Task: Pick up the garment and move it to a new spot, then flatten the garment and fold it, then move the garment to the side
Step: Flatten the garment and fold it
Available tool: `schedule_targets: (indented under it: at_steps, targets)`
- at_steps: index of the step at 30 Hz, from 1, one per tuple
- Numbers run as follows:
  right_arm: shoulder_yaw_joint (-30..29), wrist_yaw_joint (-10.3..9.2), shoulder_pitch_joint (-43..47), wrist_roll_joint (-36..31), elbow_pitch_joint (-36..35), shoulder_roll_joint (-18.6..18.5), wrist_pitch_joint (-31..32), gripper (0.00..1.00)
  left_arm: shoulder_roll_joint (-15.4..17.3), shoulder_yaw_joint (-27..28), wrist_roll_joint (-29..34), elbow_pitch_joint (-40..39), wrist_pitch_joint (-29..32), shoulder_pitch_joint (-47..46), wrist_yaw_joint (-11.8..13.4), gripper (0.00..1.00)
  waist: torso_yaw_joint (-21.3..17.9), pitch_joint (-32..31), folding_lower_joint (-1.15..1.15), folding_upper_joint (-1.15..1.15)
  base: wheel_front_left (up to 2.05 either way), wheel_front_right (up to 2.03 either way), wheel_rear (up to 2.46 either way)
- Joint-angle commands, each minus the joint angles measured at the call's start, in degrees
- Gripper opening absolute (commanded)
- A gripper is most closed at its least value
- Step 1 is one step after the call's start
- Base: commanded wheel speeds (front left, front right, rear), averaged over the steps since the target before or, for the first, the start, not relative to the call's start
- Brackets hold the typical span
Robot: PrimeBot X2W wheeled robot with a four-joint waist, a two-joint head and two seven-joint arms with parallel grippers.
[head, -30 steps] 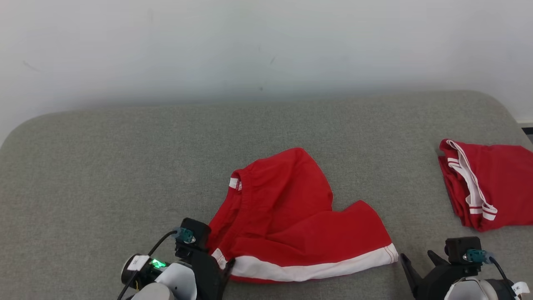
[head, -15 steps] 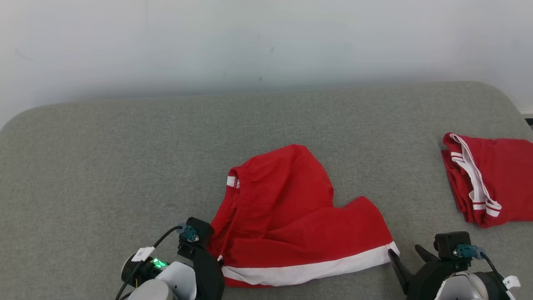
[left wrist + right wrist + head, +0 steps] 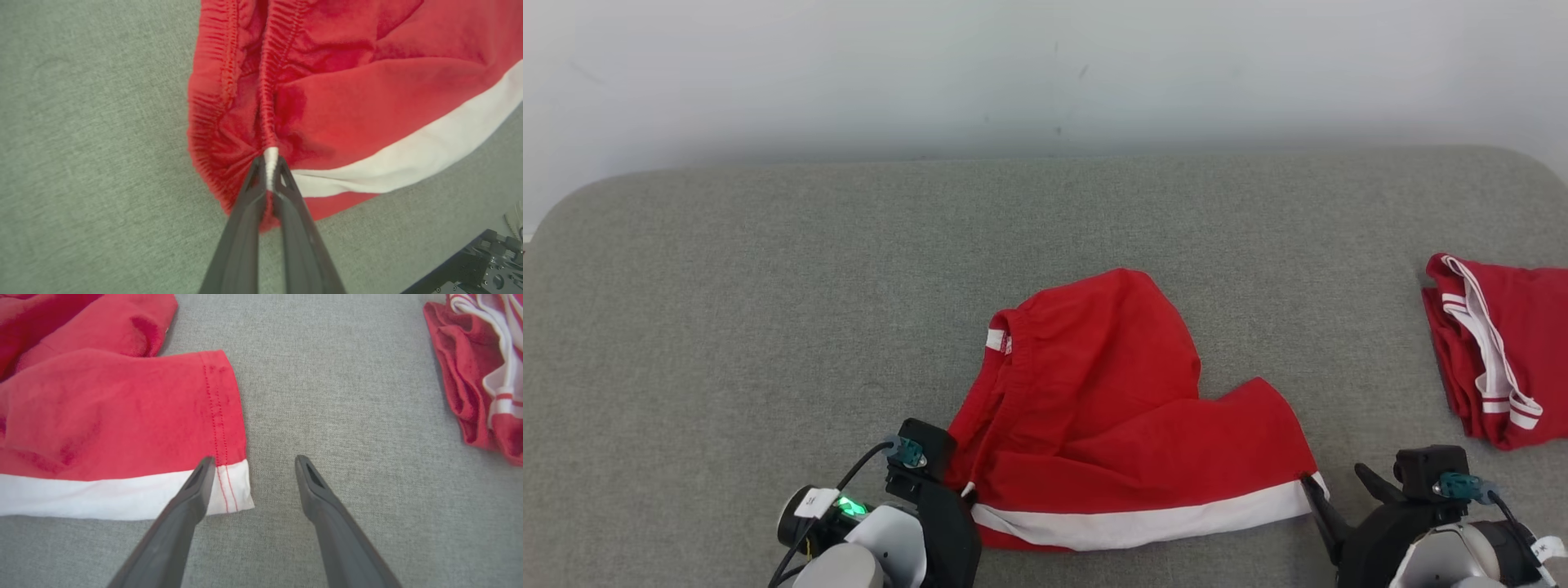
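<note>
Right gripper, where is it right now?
In the head view the right gripper sits lower right, open, at the white-trimmed hem corner of the red shorts; another red garment lies farther right.

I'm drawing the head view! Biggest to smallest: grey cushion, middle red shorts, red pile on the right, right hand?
1. grey cushion
2. middle red shorts
3. red pile and right hand: about alike; pile is cut off, hand is nearer the camera.
</note>
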Motion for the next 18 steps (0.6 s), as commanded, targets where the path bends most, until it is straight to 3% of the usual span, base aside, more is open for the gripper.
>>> schedule_targets:
  at_steps: [1, 13, 14, 15, 16, 17, 18]
  targets:
    - [-0.02, -0.16, -0.7, -0.52, 0.87, 0.78, 0.05, 1.0, -0.17, 0.04, -0.66, 0.31, -0.34, -0.78, 0.2, 0.0, 0.06, 0.33, -0.01, -0.01, 0.0, 0.0, 0.0]
    - [2.24, -0.16, -4.24, -1.79, 9.15, 3.06, 4.12, 1.0, -0.89, -0.24, -1.33, 1.4, -2.09, -2.09, -0.27, 0.0, 0.08, 1.59, -0.01, -0.01, 0.0, 0.0, 0.0]
    - [2.19, -0.16, -4.37, -1.99, 9.73, 3.21, 4.55, 0.72, -0.96, -0.27, -1.44, 1.51, -2.27, -2.09, -0.3, 0.0, 0.12, 1.61, -0.01, -0.01, 0.0, 0.0, 0.0]
    - [2.14, -0.16, -4.4, -2.14, 10.25, 3.25, 4.86, 0.37, -1.05, -0.29, -1.58, 1.59, -2.45, -2.13, -0.34, 0.0, 0.18, 1.64, -0.01, -0.01, 0.0, 0.0, 0.0]
    - [2.05, -0.16, -4.29, -2.2, 10.71, 3.24, 5.19, 0.16, -1.1, -0.3, -1.71, 1.67, -2.58, -2.19, -0.38, 0.0, 0.24, 1.66, -0.01, -0.01, 0.0, 0.0, 0.0]
    - [2.01, -0.16, -4.13, -2.34, 11.01, 3.18, 5.4, 0.0, -1.13, -0.27, -1.8, 1.77, -2.78, -2.25, -0.41, 0.0, 0.29, 1.67, -0.01, -0.01, 0.0, 0.0, 0.0]
    - [1.95, -0.16, -3.92, -2.38, 11.1, 3.06, 5.52, 0.0, -1.17, -0.15, -1.94, 1.82, -3.01, -2.24, -0.34, 0.0, 0.32, 1.65, -0.01, -0.01, 0.0, 0.0, 0.0]
